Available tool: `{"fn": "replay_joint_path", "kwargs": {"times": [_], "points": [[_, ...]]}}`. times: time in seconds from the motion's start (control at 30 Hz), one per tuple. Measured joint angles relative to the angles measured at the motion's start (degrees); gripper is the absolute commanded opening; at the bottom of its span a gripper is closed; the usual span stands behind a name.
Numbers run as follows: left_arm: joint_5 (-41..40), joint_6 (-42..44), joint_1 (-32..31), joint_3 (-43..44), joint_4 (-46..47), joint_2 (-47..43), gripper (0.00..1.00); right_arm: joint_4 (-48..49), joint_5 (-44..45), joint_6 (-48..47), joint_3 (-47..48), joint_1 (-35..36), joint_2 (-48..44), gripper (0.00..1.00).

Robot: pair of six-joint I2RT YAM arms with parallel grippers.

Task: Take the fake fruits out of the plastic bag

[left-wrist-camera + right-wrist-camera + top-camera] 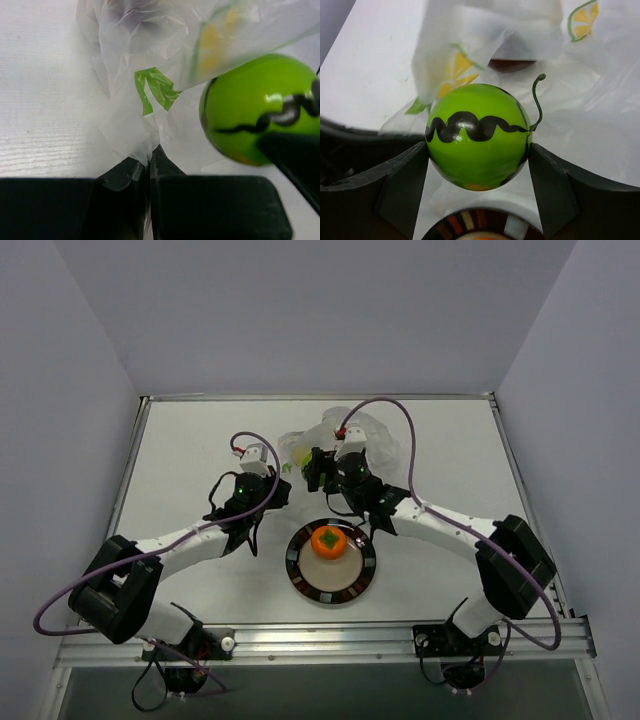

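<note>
The left claw is closed tight, its two black fingers pinching a fold of the large clear crinkly plastic bag printed with lemon slices and green leaves. The pinched film rises from the fingertips in a wrinkled sheet, and one green leaf print sits just above the grip. The bag lies heaped on the white bench toward the far side, between and beyond the two arms.

Just right of the pinch is the bright green glossy toy fruit, a ball with a black wavy stripe round it and a thin curled green stem. The right claw holds it, one black finger pressed to each side, parted only as far as the ball's width. No film covers the ball's face in the right wrist view. The bag lies behind and above it, and in the left wrist view a flap of the bag overlaps its upper edge.

Behind the green fruit, a dark maroon rounded shape shows among the folds of film; how much of it is inside the bag I cannot tell.

On the near side of the right claw stands a round black-rimmed plate, and the orange toy fruit with a green leafy top rests on it, apart from the bag.
</note>
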Motion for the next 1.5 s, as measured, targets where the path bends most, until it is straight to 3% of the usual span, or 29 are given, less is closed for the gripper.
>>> {"fn": "replay_joint_path", "kwargs": {"times": [0.23,0.4,0.7,1.03,1.17,1.27,1.4,1.5], "points": [[-0.24,0.02,0.00,0.00,-0.02,0.00,0.02,-4.74,-6.25,0.00,-9.77,4.87,-10.60,0.41],[-0.26,0.04,0.00,0.00,-0.02,0.00,0.02,-10.05,-11.15,0.24,-11.74,9.94,-17.25,0.42],[-1.68,1.27,0.00,0.00,-0.87,-0.61,0.02,-15.67,-11.80,0.37,-11.74,22.62,-16.17,0.45],[-2.51,1.88,0.00,0.00,-1.36,-2.03,0.02,-19.80,-7.54,-1.33,-11.74,23.15,-12.31,0.55],[-2.54,1.99,0.00,0.00,-1.38,-2.03,0.02,-20.22,-6.67,-1.53,-11.74,24.04,-9.77,0.76],[-2.51,1.99,0.00,0.00,-1.36,-2.03,0.02,-20.24,-5.70,-1.51,-11.74,24.70,-9.94,0.84],[-2.51,1.99,0.00,0.00,-1.38,-2.10,0.02,-20.59,-5.01,-1.66,-11.72,24.81,-12.04,0.84],[-2.49,1.99,0.00,0.00,-1.38,-2.32,0.02,-20.90,-4.04,-2.58,-11.45,24.70,-15.54,0.74]]}}
